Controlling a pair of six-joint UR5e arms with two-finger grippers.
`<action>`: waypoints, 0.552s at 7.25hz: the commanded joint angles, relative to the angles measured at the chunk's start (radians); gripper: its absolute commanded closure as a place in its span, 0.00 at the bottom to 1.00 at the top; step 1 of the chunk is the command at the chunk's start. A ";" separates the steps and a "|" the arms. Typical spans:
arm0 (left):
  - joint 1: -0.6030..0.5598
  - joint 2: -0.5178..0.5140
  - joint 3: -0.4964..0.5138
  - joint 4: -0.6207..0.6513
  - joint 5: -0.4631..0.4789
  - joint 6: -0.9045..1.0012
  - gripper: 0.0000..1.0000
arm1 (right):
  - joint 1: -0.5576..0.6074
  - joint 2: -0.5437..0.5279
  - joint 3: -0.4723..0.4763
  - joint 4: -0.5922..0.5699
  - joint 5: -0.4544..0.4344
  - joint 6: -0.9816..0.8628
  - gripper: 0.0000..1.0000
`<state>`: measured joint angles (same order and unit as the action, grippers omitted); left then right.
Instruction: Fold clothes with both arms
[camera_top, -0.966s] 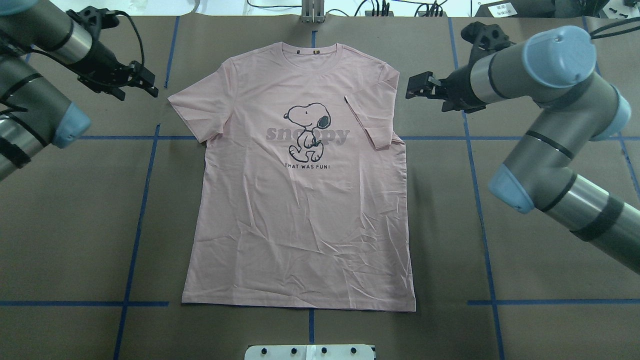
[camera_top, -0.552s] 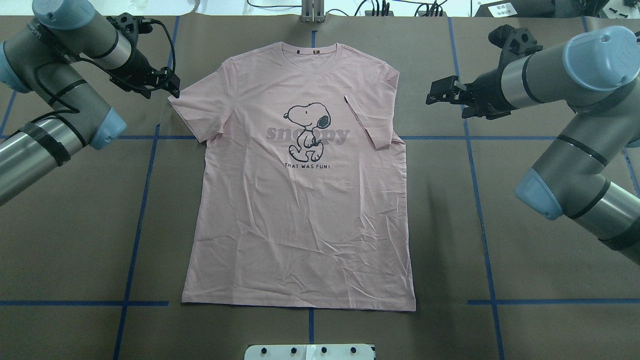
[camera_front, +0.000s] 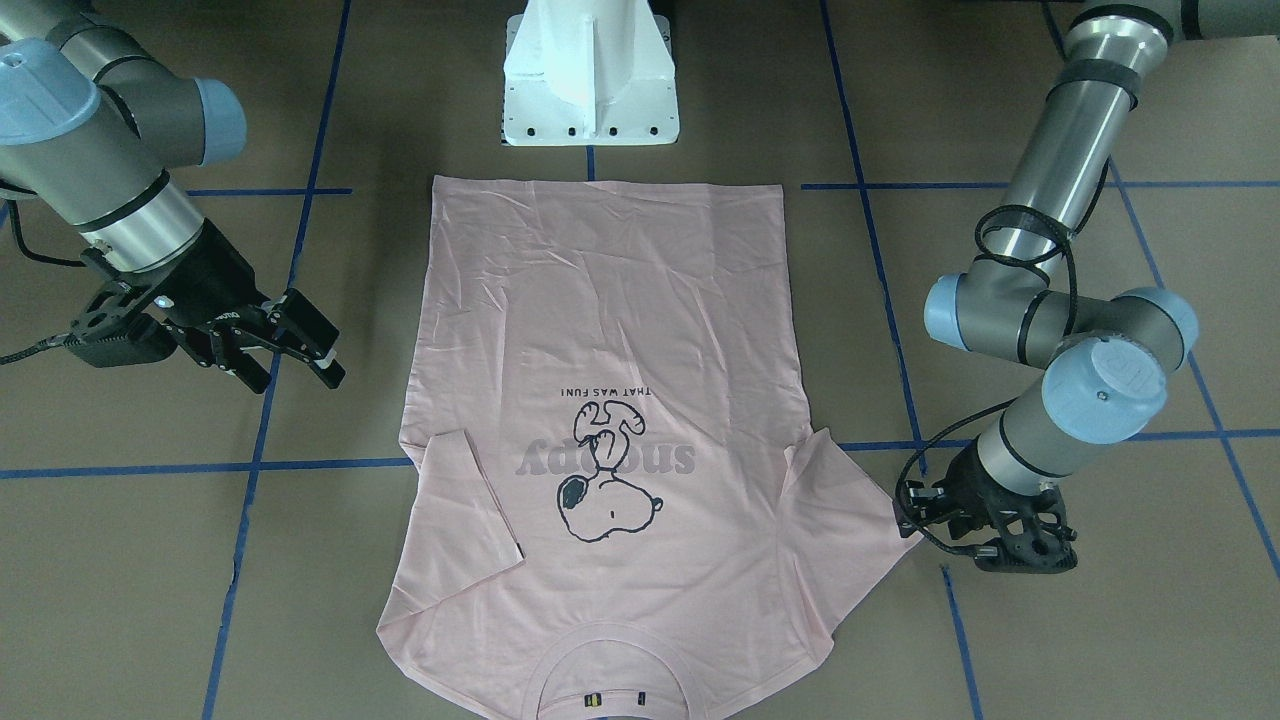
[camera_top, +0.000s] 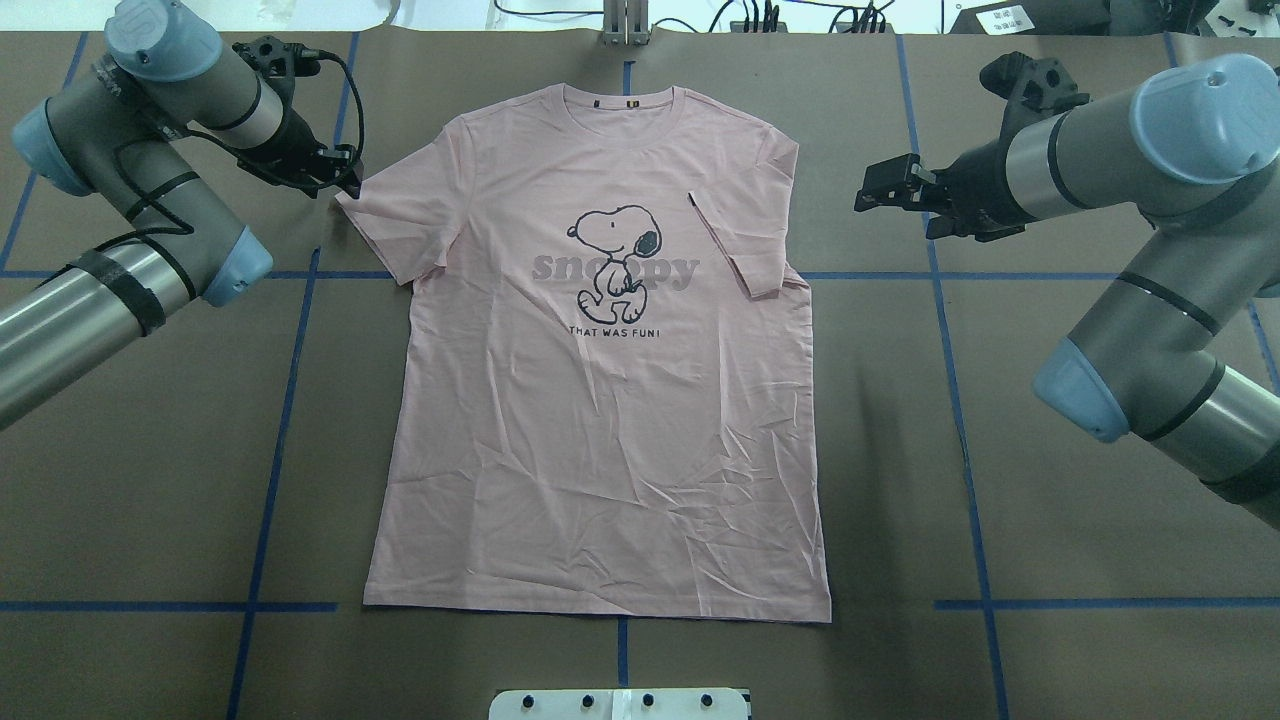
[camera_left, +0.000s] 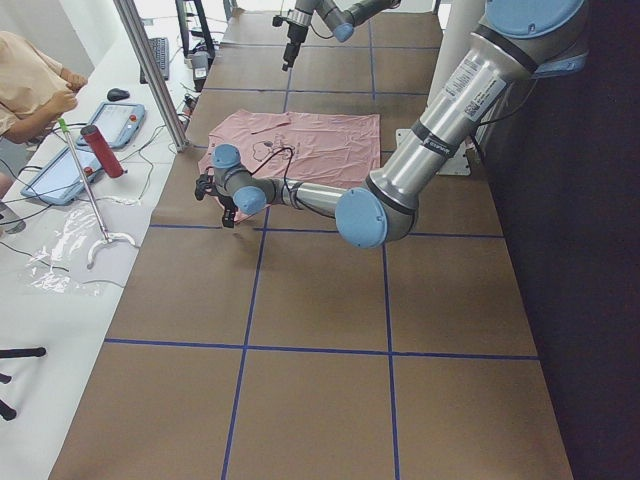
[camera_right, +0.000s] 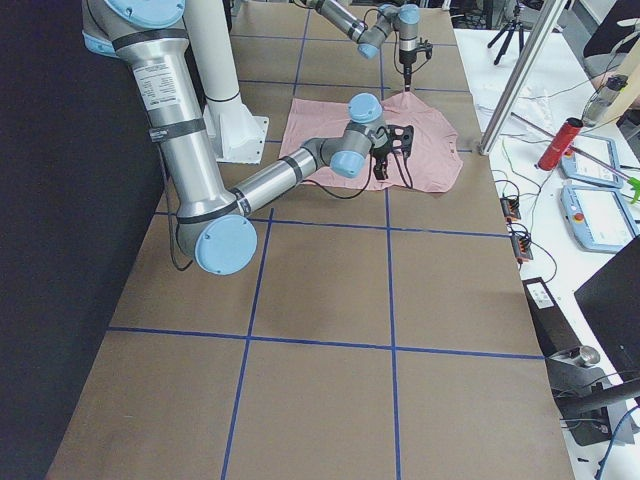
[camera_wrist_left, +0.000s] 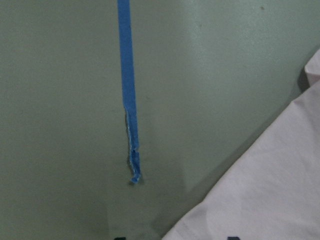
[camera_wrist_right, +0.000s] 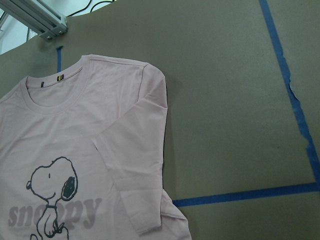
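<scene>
The pale pink T-shirt (camera_top: 600, 450) lies flat and print-up in the middle of the table, collar at the far edge. Its right sleeve (camera_top: 745, 235) is folded inward onto the chest. Its left sleeve (camera_top: 400, 220) is spread out flat. My left gripper (camera_top: 348, 182) hangs at the outer tip of that spread sleeve (camera_front: 850, 500). It is open: the left wrist view shows the sleeve corner (camera_wrist_left: 270, 200) between two separated fingertips. My right gripper (camera_top: 868, 190) is open and empty. It hovers over bare table, well clear of the shirt's right shoulder (camera_wrist_right: 150, 80).
The white pedestal base (camera_front: 590, 80) stands just in front of the shirt's hem. Blue tape lines (camera_top: 290, 380) cross the brown table. An aluminium post (camera_top: 625, 25) stands past the collar. A person (camera_left: 30, 80), tablets and a red bottle (camera_left: 100, 150) are on the side desk.
My left gripper has swung in and down to the tip of the left sleeve. My right gripper has drawn back to the right, away from the shirt. The shirt has not moved.
</scene>
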<state>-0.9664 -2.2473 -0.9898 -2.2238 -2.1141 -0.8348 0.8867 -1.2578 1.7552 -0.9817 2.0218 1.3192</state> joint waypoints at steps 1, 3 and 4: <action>0.002 -0.006 0.010 -0.001 0.010 0.000 0.56 | 0.000 -0.002 0.006 0.000 0.000 0.000 0.00; 0.002 -0.012 0.013 -0.001 0.010 0.000 0.59 | 0.000 -0.002 0.003 0.000 0.000 0.000 0.00; 0.003 -0.012 0.013 -0.001 0.010 0.000 0.59 | 0.000 -0.002 0.001 0.000 0.000 0.000 0.00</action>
<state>-0.9644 -2.2578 -0.9782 -2.2243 -2.1048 -0.8349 0.8867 -1.2593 1.7584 -0.9817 2.0218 1.3192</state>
